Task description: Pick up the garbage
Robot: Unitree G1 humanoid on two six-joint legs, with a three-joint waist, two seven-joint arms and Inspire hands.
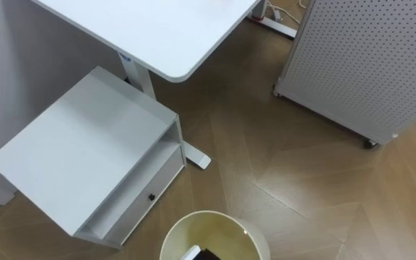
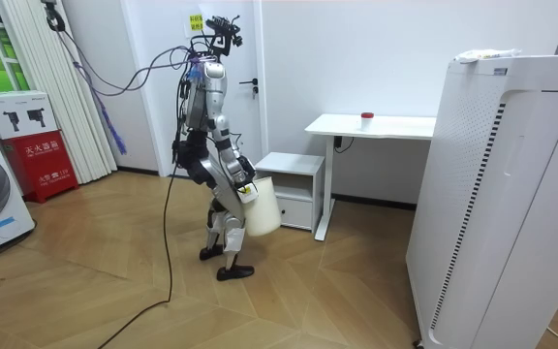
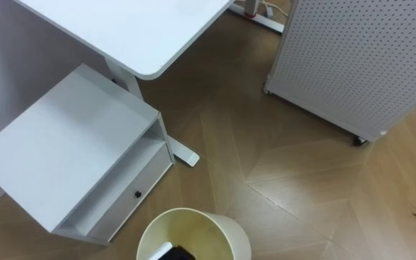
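Cream round open-topped bin (image 1: 211, 222)

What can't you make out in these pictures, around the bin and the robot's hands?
Inside the bin: eye views, the bottom edge cuts off a dark piece and a white piece; unidentifiable.
The right hand: room view, too small against the bin to read.
The red thing on the desk: room view, too small to identify.

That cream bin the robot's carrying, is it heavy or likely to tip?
Probably light: the bin looks thin-walled and holds little. Likely stiff, its rim evenly round. Open-topped and fairly tall, so it might tip if bumped.
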